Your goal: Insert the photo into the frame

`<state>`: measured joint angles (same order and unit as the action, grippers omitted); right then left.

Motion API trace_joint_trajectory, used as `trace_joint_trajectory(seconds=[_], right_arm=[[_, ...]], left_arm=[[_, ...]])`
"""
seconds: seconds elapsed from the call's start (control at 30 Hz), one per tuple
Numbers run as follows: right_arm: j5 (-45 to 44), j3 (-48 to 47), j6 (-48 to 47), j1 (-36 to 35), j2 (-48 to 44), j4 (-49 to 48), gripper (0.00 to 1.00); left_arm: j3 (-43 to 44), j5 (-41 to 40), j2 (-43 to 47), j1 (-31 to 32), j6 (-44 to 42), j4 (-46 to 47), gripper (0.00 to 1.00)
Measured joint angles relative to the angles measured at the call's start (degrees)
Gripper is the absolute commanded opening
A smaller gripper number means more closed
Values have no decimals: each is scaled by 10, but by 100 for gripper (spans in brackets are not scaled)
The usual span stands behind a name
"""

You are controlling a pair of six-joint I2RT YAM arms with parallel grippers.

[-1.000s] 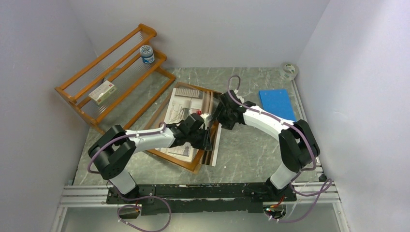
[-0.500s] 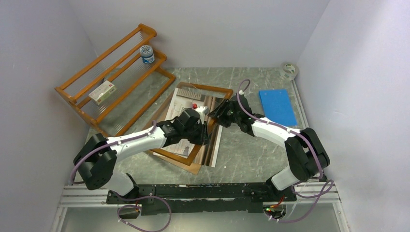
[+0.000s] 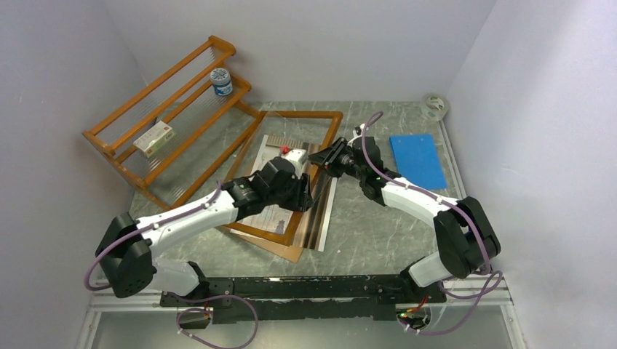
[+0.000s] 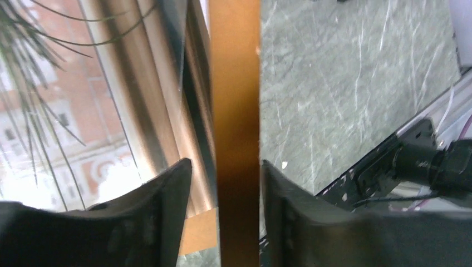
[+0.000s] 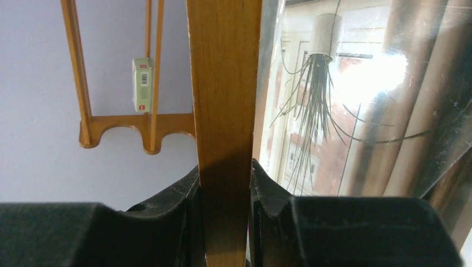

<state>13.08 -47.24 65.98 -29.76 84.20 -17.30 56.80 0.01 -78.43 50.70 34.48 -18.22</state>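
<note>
The frame (image 3: 302,114) stands tilted, its far rail raised towards the back wall and its near end low on the table. My right gripper (image 3: 325,155) is shut on the frame's right rail (image 5: 225,83), both fingers pressed against the wood. Lower on the same rail (image 4: 236,111) sits my left gripper (image 3: 304,193). It is open, straddling the wood with a gap at its left finger (image 4: 167,189). The photo (image 3: 320,218) lies flat beneath, on the brown backing board (image 3: 287,252). Its plant and curtains show through the glass (image 5: 334,111).
An orange wooden rack (image 3: 167,109) stands at the back left with a small jar (image 3: 220,81) and a small box (image 3: 155,138) on it. A blue sheet (image 3: 417,160) lies at the right. A tape roll (image 3: 435,105) sits in the back right corner.
The frame's far end has risen and swung towards the back wall. The right gripper has closed on its rail, both arms have reached farther out, and the left jaws have loosened.
</note>
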Motion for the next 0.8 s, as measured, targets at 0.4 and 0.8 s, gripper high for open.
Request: trace_joint_trajectory(seconds=[0.4,0.8], right_arm=[[44,10,56,9,0,-55,0],[84,41,186,12,41,-217,0]], left_arm=[[66,-87,92,-1,-25,-90,94],[123,-172,137,-1,-18,-176,94]])
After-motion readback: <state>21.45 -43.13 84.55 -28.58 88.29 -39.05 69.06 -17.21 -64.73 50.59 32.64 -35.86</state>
